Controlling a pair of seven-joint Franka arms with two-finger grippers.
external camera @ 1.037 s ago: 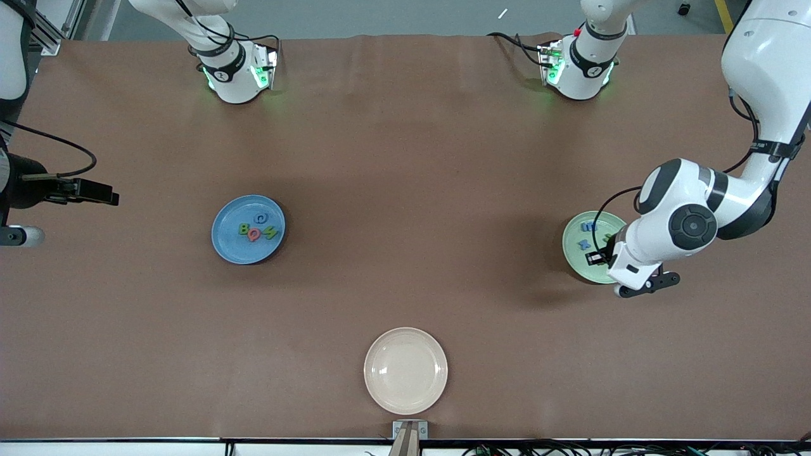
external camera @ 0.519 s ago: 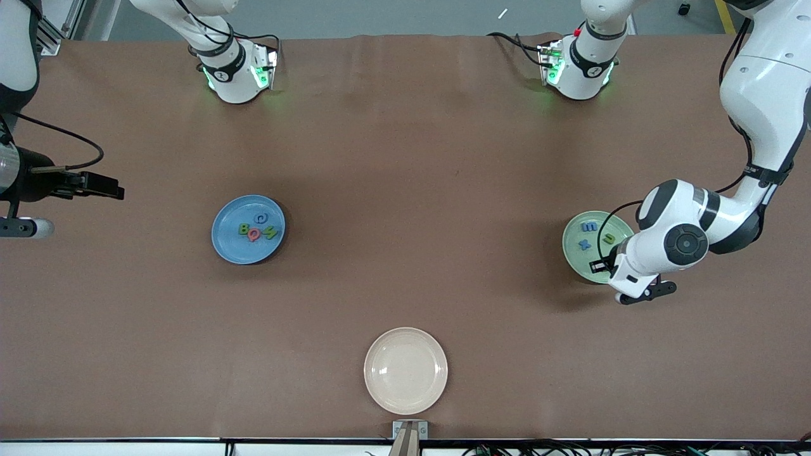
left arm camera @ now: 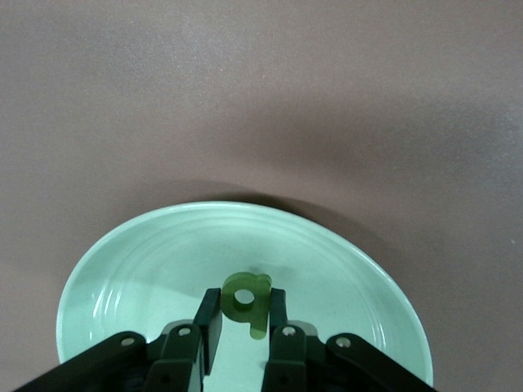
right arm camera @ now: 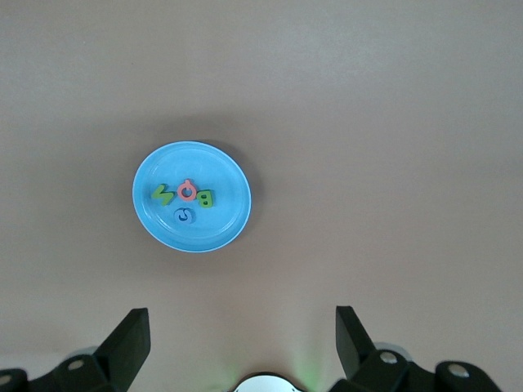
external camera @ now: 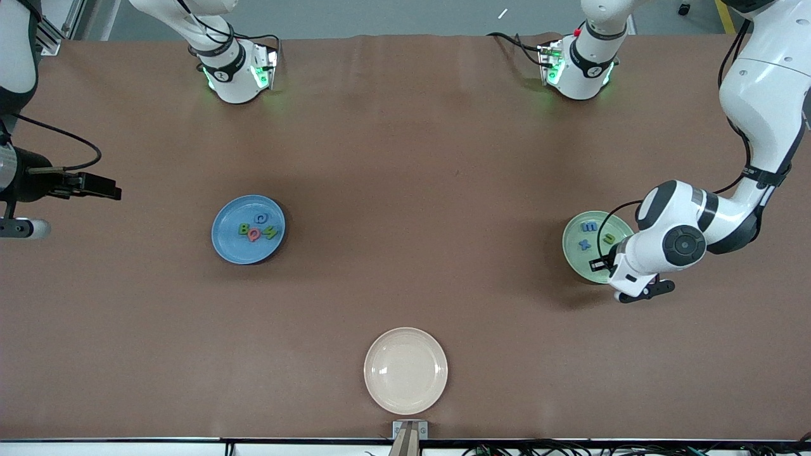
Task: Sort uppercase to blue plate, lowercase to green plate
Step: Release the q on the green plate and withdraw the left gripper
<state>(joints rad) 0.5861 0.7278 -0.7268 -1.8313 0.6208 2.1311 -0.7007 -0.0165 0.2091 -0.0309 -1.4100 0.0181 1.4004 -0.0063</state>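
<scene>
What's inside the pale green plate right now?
On the pale green plate lie a blue foam m, a blue x and a green u. The left end effector grips a green p over it; its wrist hides the rest.

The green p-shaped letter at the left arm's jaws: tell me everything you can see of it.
The green p-shaped letter is a tiny olive-green piece that looks like foam, with a round loop pierced by a hole and a short stem. It lies about flat between the jaws of the left gripper, which are shut on it, over the green plate. Whether it touches the plate's floor cannot be told. In the front view the arm hides it.
</scene>
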